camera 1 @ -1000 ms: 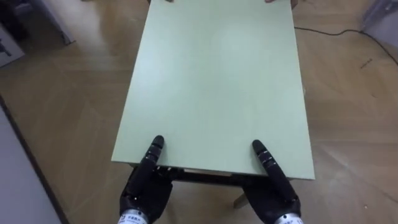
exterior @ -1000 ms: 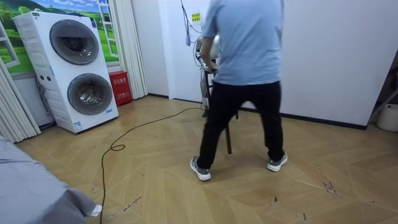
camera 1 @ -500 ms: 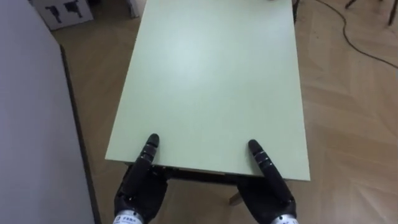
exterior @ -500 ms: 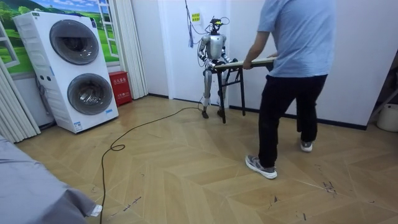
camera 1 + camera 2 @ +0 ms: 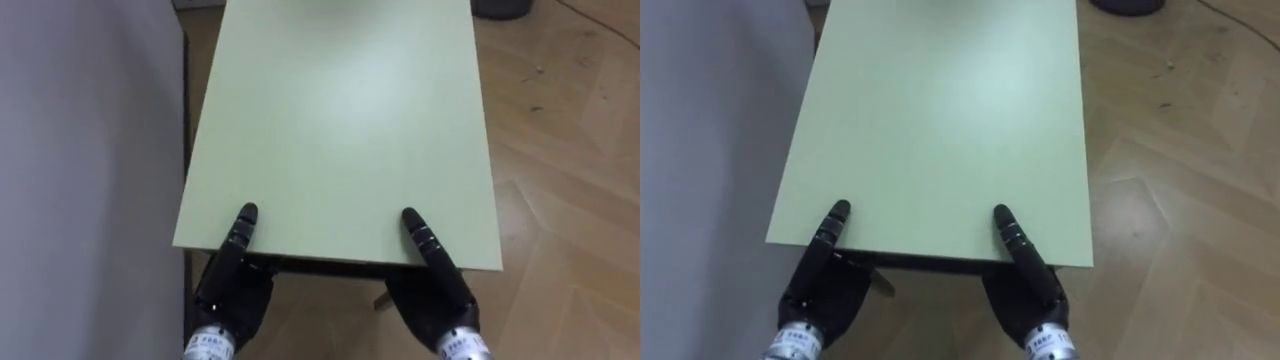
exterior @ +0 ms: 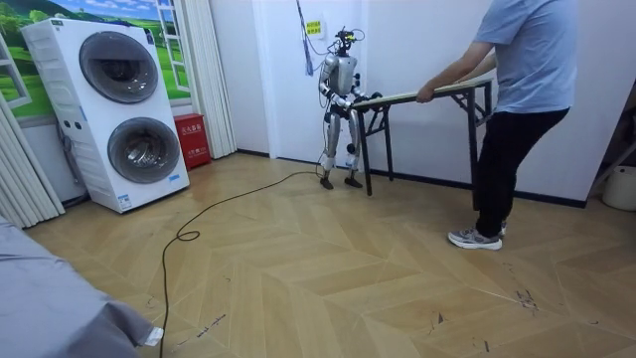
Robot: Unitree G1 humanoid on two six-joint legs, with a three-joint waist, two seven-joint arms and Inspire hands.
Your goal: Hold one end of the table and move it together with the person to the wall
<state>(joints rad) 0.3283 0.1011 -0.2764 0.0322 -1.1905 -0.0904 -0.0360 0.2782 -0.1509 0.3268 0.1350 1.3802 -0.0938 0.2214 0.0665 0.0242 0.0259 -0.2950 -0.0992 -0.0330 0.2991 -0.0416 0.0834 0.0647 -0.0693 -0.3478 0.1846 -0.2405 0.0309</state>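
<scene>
The pale green table [image 5: 340, 130] stretches away from me, its near edge held at both corners. My left hand [image 5: 228, 290] has its thumb lying on the top and its palm under the edge. My right hand [image 5: 435, 300] grips the same way at the near right corner. In the room view I stand by the white back wall, holding one end of the table [image 6: 397, 96]. A person [image 6: 527, 89] in a blue shirt holds the far end at the room view's right. The table slopes up toward the person, with its black legs off the floor.
A grey wall panel [image 5: 80, 150] runs close along my left side. A dark round object [image 5: 500, 8] lies on the wood floor beyond the table. In the room view a stacked washer and dryer [image 6: 119, 109] and a red box [image 6: 192, 139] stand at the left.
The person has stepped to the room view's right and the table has swung with them. My view has turned, so the grey panel now covers more of the left.
</scene>
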